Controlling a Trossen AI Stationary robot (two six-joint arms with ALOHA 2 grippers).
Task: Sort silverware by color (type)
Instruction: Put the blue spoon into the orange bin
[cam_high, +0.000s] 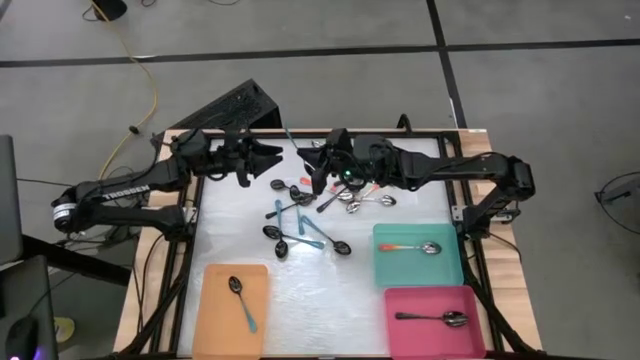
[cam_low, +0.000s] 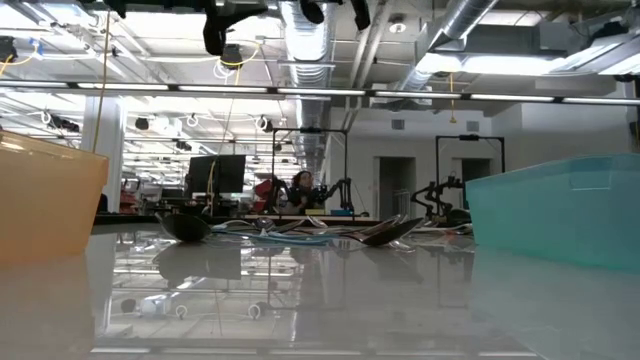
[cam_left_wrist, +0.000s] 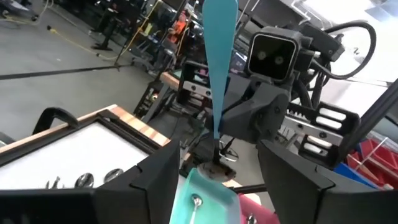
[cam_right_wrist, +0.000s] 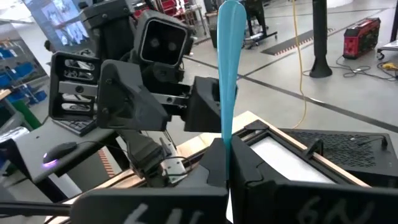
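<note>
On the left near corner of the desk (cam_high: 360, 290) lies an orange tray (cam_high: 215, 325) with one teal-handled spoon (cam_high: 241, 300) in it, bowl towards the back.

Behind it, the left arm reaches in over the back of the desk. The left fingers (cam_left_wrist: 149, 186) are partly open and grip nothing. A teal spoon handle (cam_left_wrist: 219, 62) stands up just beyond their tips, touching neither one as far as I can see.

That handle belongs to the spoon held by the other arm, which faces the left arm just beside it. The right fingers (cam_right_wrist: 261, 168) are clenched on the handle low down, so the teal blade rises upright above them. Its bowl is hidden from me.

Below the two arms, in the middle of the desk, the unsorted spoons (cam_high: 300, 225) lie scattered. Some have teal handles, some are dark metal, and a few towards the right show orange-red.

Further right sits a teal tray (cam_high: 448, 272) holding a spoon with an orange-red handle (cam_high: 410, 247), lying crosswise. Just nearer than that, at the right near corner, a pink tray (cam_high: 400, 340) holds one plain dark metal spoon (cam_high: 432, 318), also crosswise.
</note>
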